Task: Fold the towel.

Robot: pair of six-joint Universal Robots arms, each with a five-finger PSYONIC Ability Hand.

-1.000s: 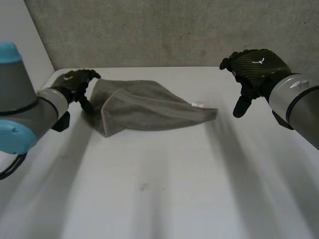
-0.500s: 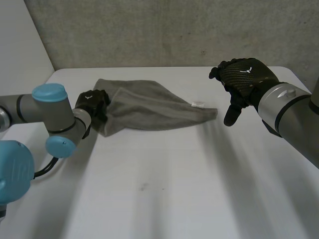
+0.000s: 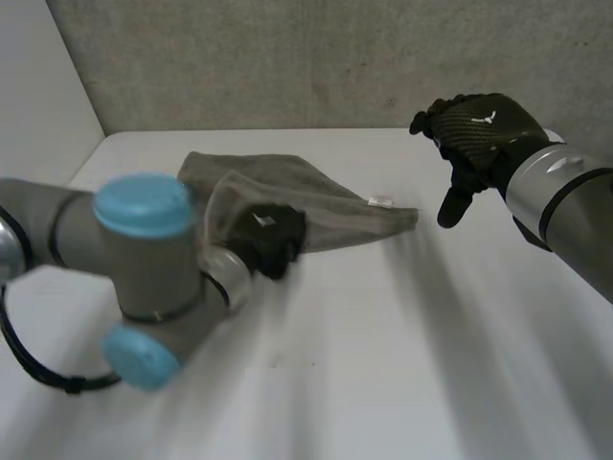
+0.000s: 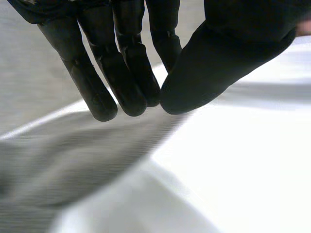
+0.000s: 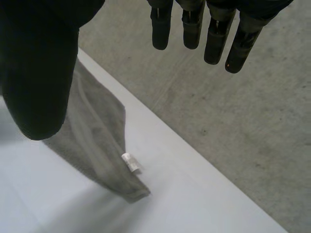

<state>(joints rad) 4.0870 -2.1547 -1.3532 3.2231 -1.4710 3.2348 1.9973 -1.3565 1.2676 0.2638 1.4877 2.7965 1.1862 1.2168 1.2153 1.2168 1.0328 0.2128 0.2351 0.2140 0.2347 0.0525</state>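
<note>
Head view, left hand (image 3: 266, 235) moving over rumpled grey terry towel (image 3: 316, 206) edge, right hand (image 3: 479, 132) spread, smooth white table (image 3: 383, 364)

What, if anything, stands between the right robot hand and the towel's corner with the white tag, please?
Nothing visible does. The right robot hand hangs open above the table, beside the corner of the towel that has the white tag. Only bare tabletop lies between them.

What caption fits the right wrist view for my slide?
Open right hand hovers over the tagged corner of the grey towel on the white table.
</note>
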